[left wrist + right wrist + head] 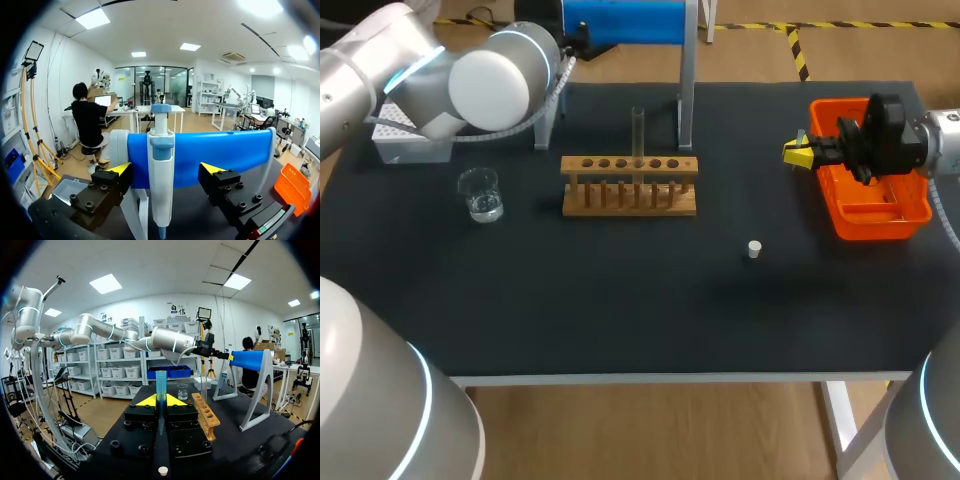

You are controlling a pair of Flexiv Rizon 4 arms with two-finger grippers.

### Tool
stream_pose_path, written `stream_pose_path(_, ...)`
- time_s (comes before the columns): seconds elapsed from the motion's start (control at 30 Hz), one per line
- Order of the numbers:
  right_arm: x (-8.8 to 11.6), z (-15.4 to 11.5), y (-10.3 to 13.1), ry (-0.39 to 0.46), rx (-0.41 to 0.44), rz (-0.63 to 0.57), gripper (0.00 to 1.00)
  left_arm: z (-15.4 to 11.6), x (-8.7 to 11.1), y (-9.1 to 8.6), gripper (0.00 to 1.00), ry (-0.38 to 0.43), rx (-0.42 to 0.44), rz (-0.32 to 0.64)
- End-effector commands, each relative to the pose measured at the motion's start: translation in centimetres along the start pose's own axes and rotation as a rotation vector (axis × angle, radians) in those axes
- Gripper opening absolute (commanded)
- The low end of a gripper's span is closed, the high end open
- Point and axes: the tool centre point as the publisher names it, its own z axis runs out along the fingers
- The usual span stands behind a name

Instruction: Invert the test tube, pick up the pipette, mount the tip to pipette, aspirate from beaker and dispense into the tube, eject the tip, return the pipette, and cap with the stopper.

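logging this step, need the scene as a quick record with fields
left pincer: open, one finger each side of pipette
pipette: hanging on stand
right pincer: shut on tip
tube: upright in rack
beaker: apart from rack, some clear liquid inside
stopper: loose on table
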Motion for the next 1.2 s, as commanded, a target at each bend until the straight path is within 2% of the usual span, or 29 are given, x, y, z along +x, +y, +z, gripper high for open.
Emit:
stream_pose_path(0.03,0.02,-0.08,0.03,0.001,0.002,0.0,0.0,0.4,0.02,-0.09,0.73,0.0,-0.007,-0.001)
stream_pose_path(0.23,0.02,-0.08,0.03,0.001,0.002,0.0,0.0,0.42,0.06,0.16,0.62,-0.003,-0.012,-0.003)
stream_pose_path(0.27,0.02,-0.08,0.03,0.001,0.002,0.0,0.0,0.41,0.06,0.18,0.4,-0.005,-0.013,-0.004)
stream_pose_path(0.3,0.02,-0.08,0.03,0.001,0.002,0.0,0.0,0.41,0.05,0.22,0.32,-0.006,-0.014,-0.005)
stream_pose_path(0.33,0.02,-0.08,0.03,0.001,0.002,0.0,0.0,0.41,0.05,0.26,0.33,-0.007,-0.015,-0.005)
stream_pose_path(0.37,0.02,-0.08,0.03,0.001,0.002,0.0,0.0,0.42,0.04,0.3,0.38,-0.007,-0.016,-0.006)
stream_pose_path(0.4,0.02,-0.08,0.03,0.001,0.002,0.0,0.0,0.43,0.03,0.35,0.54,-0.008,-0.018,-0.006)
stream_pose_path(0.43,0.02,-0.08,0.03,0.001,0.002,0.0,0.0,0.44,0.03,0.37,0.48,-0.008,-0.019,-0.007)
stream_pose_path(0.47,0.02,-0.08,0.03,0.001,0.002,0.0,0.0,0.45,0.02,0.39,0.33,-0.008,-0.019,-0.007)
stream_pose_path(0.5,0.02,-0.08,0.03,0.001,0.002,0.0,0.0,0.48,0.01,0.42,0.28,-0.009,-0.02,-0.007)
stream_pose_path(0.67,0.02,-0.08,0.03,0.001,0.002,0.0,0.0,0.63,-0.07,0.43,0.38,-0.012,-0.022,-0.01)
stream_pose_path(1.0,0.02,-0.08,0.03,0.001,0.002,0.0,0.0,0.85,-0.21,0.57,0.36,-0.016,-0.026,-0.013)
stream_pose_path(1.03,0.02,-0.08,0.03,0.001,0.002,0.0,0.0,0.86,-0.22,0.59,0.34,-0.017,-0.027,-0.014)
stream_pose_path(1.1,0.02,-0.08,0.03,0.001,0.002,0.0,0.0,0.87,-0.23,0.6,0.2,-0.018,-0.028,-0.015)
stream_pose_path(1.17,0.02,-0.08,0.03,0.001,0.002,0.0,0.0,0.87,-0.24,0.59,0.14,-0.019,-0.026,-0.017)
stream_pose_path(1.2,0.02,-0.08,0.03,0.001,0.002,0.0,0.0,0.83,-0.28,0.53,0.0,-0.019,-0.025,-0.017)
